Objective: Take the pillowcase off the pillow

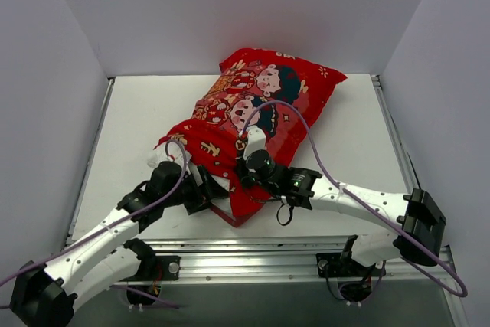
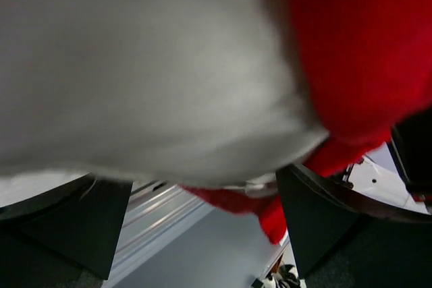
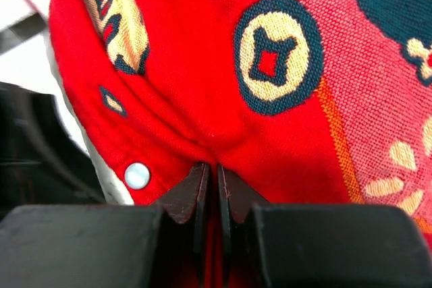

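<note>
Your pillowcase lies slantwise across the counter, its far end toward the back right and its open end toward the near left, printed side up; both of your arms meet at that near end. Your right gripper is pressed together on a fold of the red cloth just beside the opening, the two tips nipping the fabric between them; a metal snap sits on the hem just left of the pinch, and a gold coin motif shows above it. Your left gripper is spread wide; the pillow bulges white over most of its wrist view, with red cloth wrapping round it on the right, and between the two dark fingers you see a fold of red cloth, counter and rail, but nothing is clamped there. From overhead most of the pillow is covered; only a sliver of white peeps out at the near-left corner.
</note>
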